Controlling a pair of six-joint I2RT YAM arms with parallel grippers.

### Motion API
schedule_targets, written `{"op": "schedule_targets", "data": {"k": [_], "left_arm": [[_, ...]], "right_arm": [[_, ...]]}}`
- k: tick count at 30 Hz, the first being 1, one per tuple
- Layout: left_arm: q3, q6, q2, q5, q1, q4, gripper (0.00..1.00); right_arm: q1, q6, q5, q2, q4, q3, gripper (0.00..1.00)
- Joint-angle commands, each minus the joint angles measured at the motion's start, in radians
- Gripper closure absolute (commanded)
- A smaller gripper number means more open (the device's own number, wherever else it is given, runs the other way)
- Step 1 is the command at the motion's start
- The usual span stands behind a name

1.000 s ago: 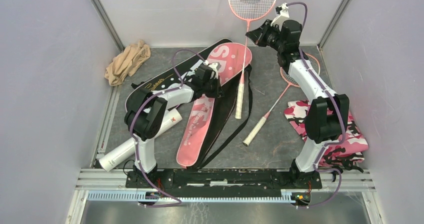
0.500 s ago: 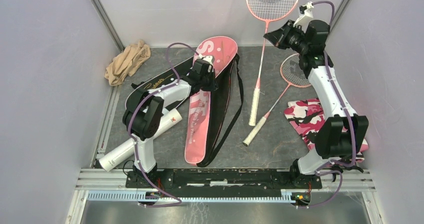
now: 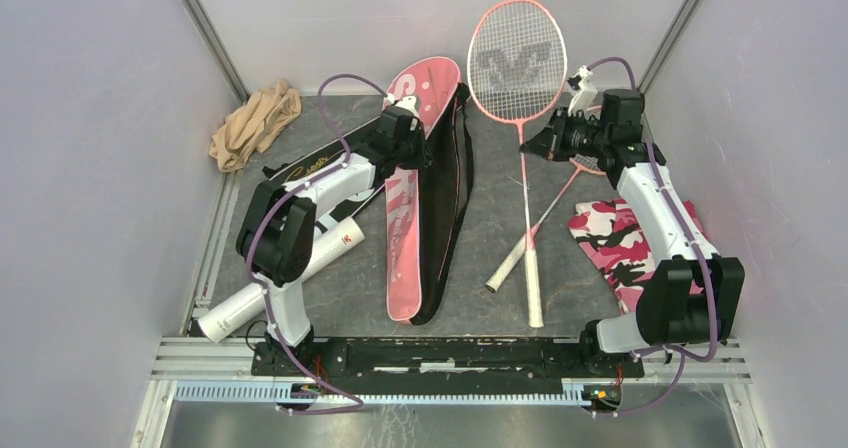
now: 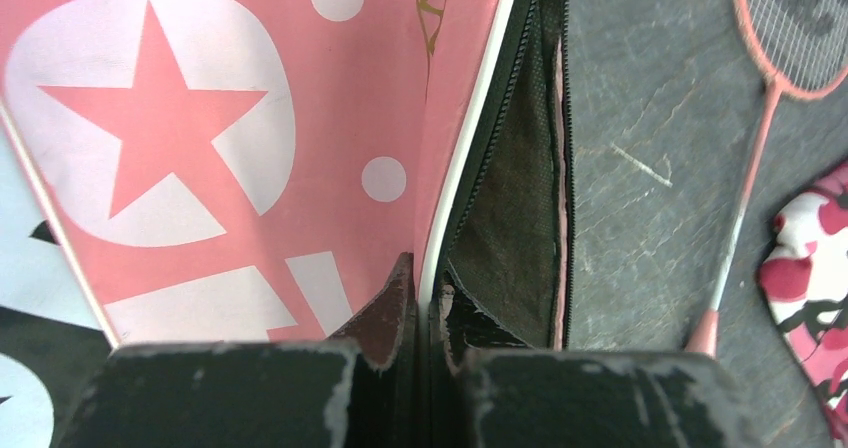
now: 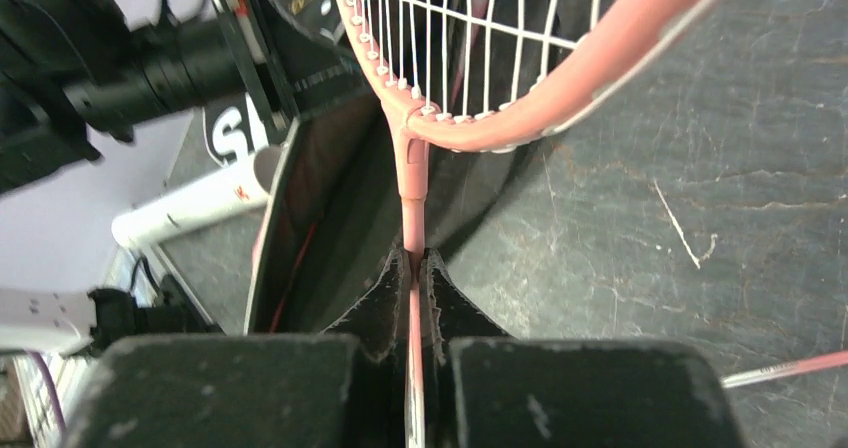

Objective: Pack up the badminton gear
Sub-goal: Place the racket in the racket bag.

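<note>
My left gripper (image 3: 400, 136) is shut on the white-piped edge of the pink SPORT bag's (image 3: 408, 230) top flap and holds it raised, so the black inside (image 4: 510, 218) shows. In the left wrist view the fingertips (image 4: 428, 286) pinch that edge. My right gripper (image 3: 541, 140) is shut on the thin shaft of a pink-framed racket (image 3: 517, 63), just below the head. Its white handle (image 3: 533, 288) reaches toward the front. In the right wrist view the shaft (image 5: 411, 203) runs between the jaws. A second racket (image 3: 510, 258) lies on the table. A white tube (image 3: 270, 283) lies at the left. No shuttlecocks show.
A black racket bag (image 3: 305, 168) lies under my left arm. A beige cloth (image 3: 255, 123) is at the back left. A pink camouflage cloth (image 3: 625, 243) lies under my right arm. Walls close in the table on three sides.
My right gripper swung the racket down and toward the front, so its head now stands beside the bag and its handle points forward. My left gripper lifted the bag flap farther back.
</note>
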Motion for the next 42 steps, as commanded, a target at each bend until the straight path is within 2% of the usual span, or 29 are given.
{"op": "schedule_targets", "data": {"k": [1, 6, 14, 30, 42], "left_arm": [[-0.007, -0.124, -0.101, -0.096, 0.009, 0.044, 0.98], [-0.049, -0.179, -0.158, -0.208, 0.009, 0.024, 0.98], [-0.032, -0.214, -0.153, -0.264, 0.015, 0.005, 0.98], [-0.01, -0.22, -0.143, -0.258, 0.014, 0.005, 0.98], [-0.019, -0.216, -0.141, -0.227, 0.014, 0.026, 0.98]], "right_arm": [[-0.004, -0.179, -0.093, -0.05, -0.13, 0.01, 1.0], [-0.001, -0.303, -0.114, -0.017, -0.253, 0.012, 1.0], [0.063, -0.419, -0.056, 0.039, -0.37, 0.044, 1.0], [0.174, -0.431, 0.076, 0.127, -0.361, -0.027, 1.0], [0.189, -0.408, 0.149, 0.196, -0.325, -0.078, 1.0]]}}
